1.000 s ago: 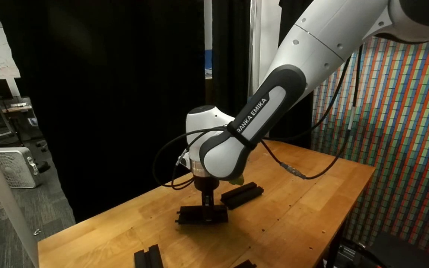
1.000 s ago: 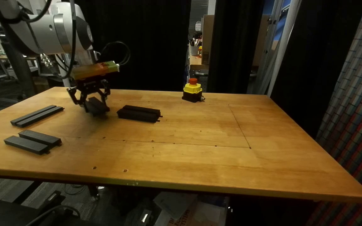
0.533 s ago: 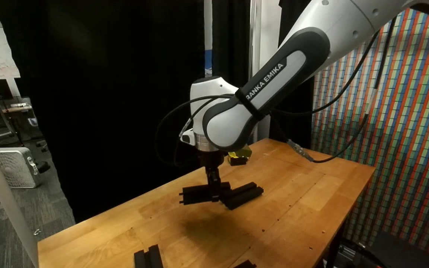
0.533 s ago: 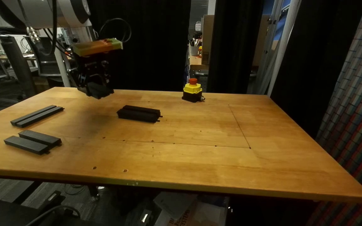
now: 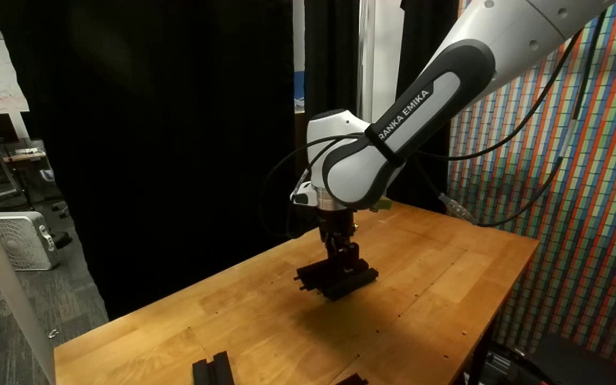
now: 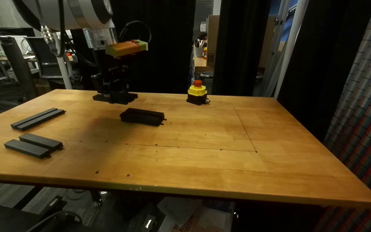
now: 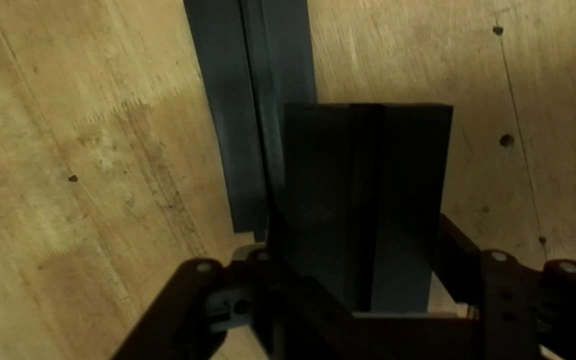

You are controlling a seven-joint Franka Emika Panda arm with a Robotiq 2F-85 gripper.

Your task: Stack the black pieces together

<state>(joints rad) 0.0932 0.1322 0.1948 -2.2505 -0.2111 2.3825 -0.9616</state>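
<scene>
Since half a second ago, the held black pair [image 6: 121, 98] has shifted toward 3 o'clock in both exterior views. I have it clamped between the fingers [image 7: 460, 260], one at its 8 o'clock, one at its 4 o'clock in the wrist view. It hangs above the table [image 6: 188, 167], apart from the resting black pair [image 6: 143, 116], which lies at its 4 o'clock in an exterior view with table showing between them. In my wrist view it hides part of that pair, the rest showing toward 10 o'clock. Around it in an exterior view I see a third black pair [image 6: 29, 147] at 8 o'clock, two parallel black bars [image 6: 42, 119] at 12 o'clock from that, and a yellow-and-red button [image 6: 197, 91] at 3 o'clock.
</scene>
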